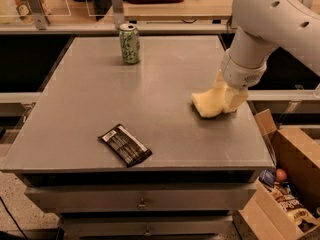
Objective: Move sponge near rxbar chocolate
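— Where's the sponge [207, 105]?
— Right side of the table [100, 99], near the edge. The gripper [227, 96] is down at its right end; I cannot tell whether it's clamped on.
— The rxbar chocolate [125, 144]?
— Well apart at front-left, lying flat, its white print too small to read.
— The soda can [129, 44]?
— Upright at the back, green and white, lettering illegible.

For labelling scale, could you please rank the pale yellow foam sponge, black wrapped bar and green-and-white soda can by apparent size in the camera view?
1. Black wrapped bar.
2. Foam sponge and soda can, too alike to rank; the gripper at the sponge's right end hides part.
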{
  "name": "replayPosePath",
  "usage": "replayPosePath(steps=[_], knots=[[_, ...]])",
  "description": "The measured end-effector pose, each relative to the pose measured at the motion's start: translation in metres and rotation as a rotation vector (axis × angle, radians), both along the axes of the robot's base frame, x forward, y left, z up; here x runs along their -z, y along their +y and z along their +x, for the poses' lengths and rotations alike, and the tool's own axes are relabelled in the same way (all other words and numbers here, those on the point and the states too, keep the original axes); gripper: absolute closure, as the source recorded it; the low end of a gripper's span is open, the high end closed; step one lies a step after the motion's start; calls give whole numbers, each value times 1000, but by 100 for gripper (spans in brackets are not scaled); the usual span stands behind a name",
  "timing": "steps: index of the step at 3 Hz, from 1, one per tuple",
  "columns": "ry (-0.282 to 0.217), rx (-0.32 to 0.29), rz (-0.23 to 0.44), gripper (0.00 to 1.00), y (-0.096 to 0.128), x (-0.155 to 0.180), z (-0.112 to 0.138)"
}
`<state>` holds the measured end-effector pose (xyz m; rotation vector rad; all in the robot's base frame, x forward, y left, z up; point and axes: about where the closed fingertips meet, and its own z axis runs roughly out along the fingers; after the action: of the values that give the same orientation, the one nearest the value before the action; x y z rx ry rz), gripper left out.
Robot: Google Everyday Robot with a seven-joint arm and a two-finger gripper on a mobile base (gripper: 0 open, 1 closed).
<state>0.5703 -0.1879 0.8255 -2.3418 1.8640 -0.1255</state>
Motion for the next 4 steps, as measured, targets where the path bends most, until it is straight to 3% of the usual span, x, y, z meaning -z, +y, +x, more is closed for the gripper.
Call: replayPosePath(steps=[1, 3, 4], knots=[[-3, -55, -3, 100, 29, -28, -16], [-20, -174, -70, 100, 100, -73, -52], [-18, -217, -96, 100, 129, -72, -61]])
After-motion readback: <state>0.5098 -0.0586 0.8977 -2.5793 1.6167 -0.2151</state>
